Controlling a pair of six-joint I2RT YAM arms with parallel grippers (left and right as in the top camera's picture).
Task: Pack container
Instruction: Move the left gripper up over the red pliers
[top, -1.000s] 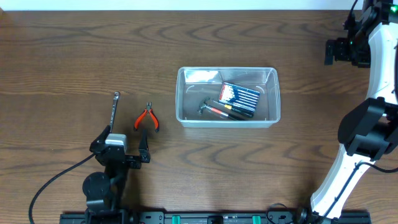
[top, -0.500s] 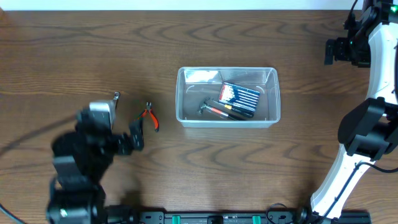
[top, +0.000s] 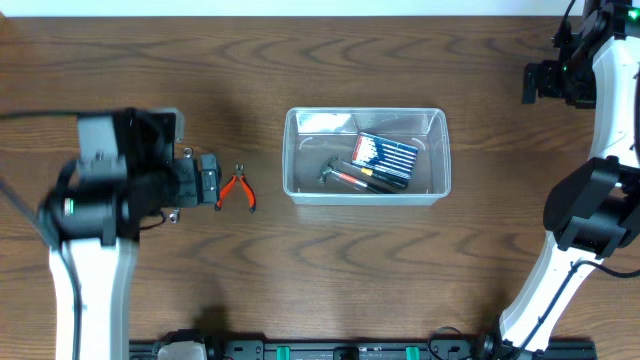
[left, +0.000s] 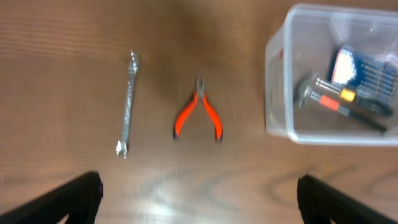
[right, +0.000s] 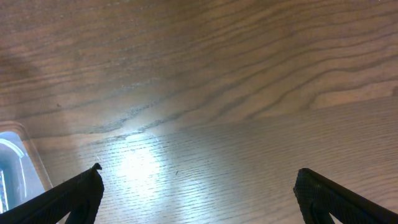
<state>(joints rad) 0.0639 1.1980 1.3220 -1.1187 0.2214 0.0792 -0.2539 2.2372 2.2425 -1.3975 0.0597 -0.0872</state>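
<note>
The clear container (top: 290, 150) stands mid-table and holds a blue bit set (top: 385, 151), a small hammer (top: 328, 172) and a screwdriver (top: 372, 179). Orange-handled pliers (top: 236, 190) lie to its left. My left gripper (top: 208, 181) is open and empty, just left of the pliers. In the left wrist view (left: 199, 196) it hovers high, with the pliers (left: 199, 116), a silver wrench (left: 127, 103) and the container (left: 275, 93) ahead of it. My right gripper (top: 530, 83) is open and empty at the far right back; its wrist view (right: 198, 186) shows bare table.
The left arm hides most of the wrench in the overhead view. A corner of the container (right: 13, 155) shows at the left edge of the right wrist view. The right arm's base stands at the table's front right (top: 585, 215).
My left arm has lifted from the table's front and swung back and left, and its gripper now points at the pliers. The right arm has not moved.
</note>
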